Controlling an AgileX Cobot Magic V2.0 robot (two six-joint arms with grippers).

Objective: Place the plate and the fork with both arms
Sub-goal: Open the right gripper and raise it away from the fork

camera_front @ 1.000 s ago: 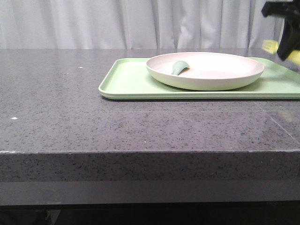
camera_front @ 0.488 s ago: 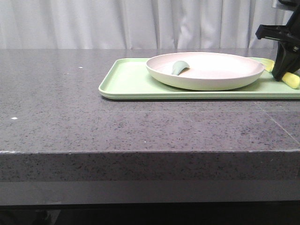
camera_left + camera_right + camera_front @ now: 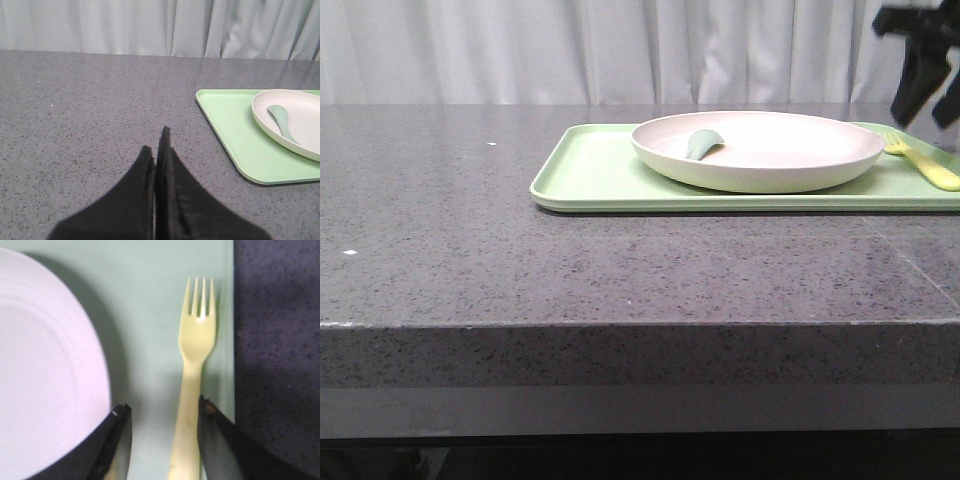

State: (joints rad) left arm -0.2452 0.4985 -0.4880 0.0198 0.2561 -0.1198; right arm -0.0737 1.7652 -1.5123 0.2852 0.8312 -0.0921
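Observation:
The pale pinkish-cream plate (image 3: 760, 148) sits on the light-green tray (image 3: 600, 178), and shows in the left wrist view (image 3: 305, 112) and the right wrist view (image 3: 40, 365). The pale-yellow fork (image 3: 923, 160) lies flat on the tray right of the plate, tines away from the gripper (image 3: 196, 345). My right gripper (image 3: 925, 92) is open, raised above the fork; in its wrist view (image 3: 165, 412) the fingers straddle the handle without holding it. My left gripper (image 3: 155, 142) is shut and empty over bare countertop, left of the tray.
A small grey-green spoon-like piece (image 3: 702, 143) lies in the plate. The tray (image 3: 165, 280) ends close beside the fork, with dark speckled countertop (image 3: 470, 230) beyond. A white curtain (image 3: 570, 50) hangs behind the counter.
My right gripper came down with the fork to the tray, let it go, opened and rose. The fork now lies on the tray. The left arm has not visibly moved.

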